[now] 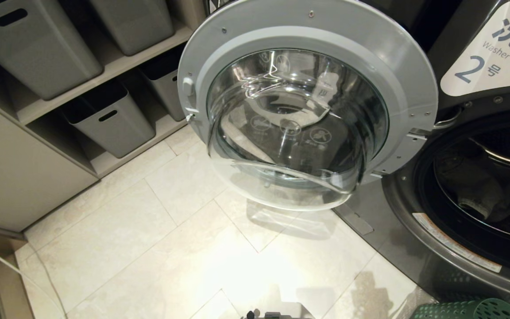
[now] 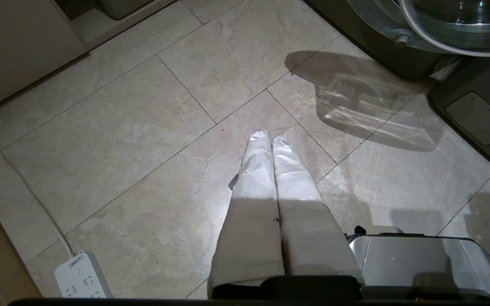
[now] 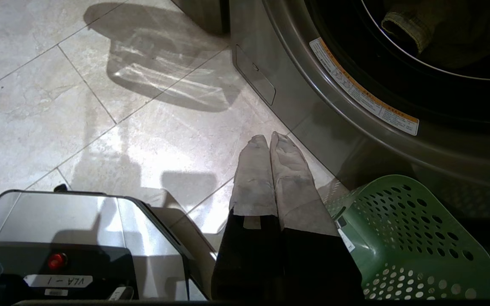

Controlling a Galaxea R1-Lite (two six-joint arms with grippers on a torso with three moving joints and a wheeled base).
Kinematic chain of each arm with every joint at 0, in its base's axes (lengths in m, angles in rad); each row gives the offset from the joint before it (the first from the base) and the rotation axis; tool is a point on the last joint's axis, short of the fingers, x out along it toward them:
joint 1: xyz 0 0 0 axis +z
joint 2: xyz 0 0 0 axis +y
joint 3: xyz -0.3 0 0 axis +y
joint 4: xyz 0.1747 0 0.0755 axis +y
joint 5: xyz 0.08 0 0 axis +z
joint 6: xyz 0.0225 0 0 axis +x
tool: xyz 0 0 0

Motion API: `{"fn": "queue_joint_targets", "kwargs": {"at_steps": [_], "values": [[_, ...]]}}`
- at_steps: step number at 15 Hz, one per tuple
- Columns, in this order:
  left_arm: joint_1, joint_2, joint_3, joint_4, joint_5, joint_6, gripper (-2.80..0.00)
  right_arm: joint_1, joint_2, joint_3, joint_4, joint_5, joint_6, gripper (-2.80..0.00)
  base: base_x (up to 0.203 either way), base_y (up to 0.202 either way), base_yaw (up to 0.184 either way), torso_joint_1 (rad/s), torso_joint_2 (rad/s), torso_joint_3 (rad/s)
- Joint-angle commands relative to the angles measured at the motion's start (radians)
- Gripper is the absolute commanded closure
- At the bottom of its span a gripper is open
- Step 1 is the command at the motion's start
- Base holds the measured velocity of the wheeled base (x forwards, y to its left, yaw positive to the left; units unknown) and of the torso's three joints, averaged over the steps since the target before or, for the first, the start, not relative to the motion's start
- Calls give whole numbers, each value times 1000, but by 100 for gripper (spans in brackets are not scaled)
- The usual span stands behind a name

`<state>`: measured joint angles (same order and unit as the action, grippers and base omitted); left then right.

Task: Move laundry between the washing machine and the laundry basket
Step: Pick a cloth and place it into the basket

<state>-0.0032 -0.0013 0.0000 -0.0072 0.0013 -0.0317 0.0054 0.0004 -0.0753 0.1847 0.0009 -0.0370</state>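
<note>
washer 2 open, laundry in the drum

here the washing machine [image 1: 472,146], dark grey with a white label bearing a large 2, stands at the right with its round door [image 1: 308,106] swung wide to the left, the clear glass bowl bulging toward the near side. inside the dark drum [image 1: 503,177] lies the laundry [image 1: 476,190], a small bundle of soft grey-green cloth slumped low in the opening, one ribbed cuff turned outward; it fills only a small part of the drum. a long warning sticker [image 3: 364,93] runs along the lower rim of the opening.

the laundry basket [image 3: 411,242], green plastic with round-holed walls and a white sticker on its edge, sits on the floor just in front of the machine at the near right; its rim, walls and part of its inside show, and its contents cannot be made out.

at the far left, plain grey bins [image 1: 109,119] with slot handles stand on shelves [image 1: 117,66].

the left claw [image 2: 269,138] hangs above the pale tiled floor [image 1: 157,248], its cloth-wrapped fingers pressed together and holding nothing. the right claw [image 3: 269,139] hangs near the machine's lower front, just beside the basket, fingers likewise pressed together and empty. a white power strip [image 2: 81,276] lies on the floor at the left.
</note>
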Motion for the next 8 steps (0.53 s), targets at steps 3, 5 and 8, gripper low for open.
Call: {"fn": "queue_joint_targets", "kwargs": {"at_steps": [3,5,8], "values": [[0,0,2,0,0,-1,0,1,1,0,1,-2,5,0,0,0,0,0,0,0],[0,0,2,0,0,-1,0,1,1,-1,2,-4,6,0,0,0,0,0,0,0],[0,0,2,0,0,-1,0,1,1,0,1,-2,2,0,0,0,0,0,0,0]]}}
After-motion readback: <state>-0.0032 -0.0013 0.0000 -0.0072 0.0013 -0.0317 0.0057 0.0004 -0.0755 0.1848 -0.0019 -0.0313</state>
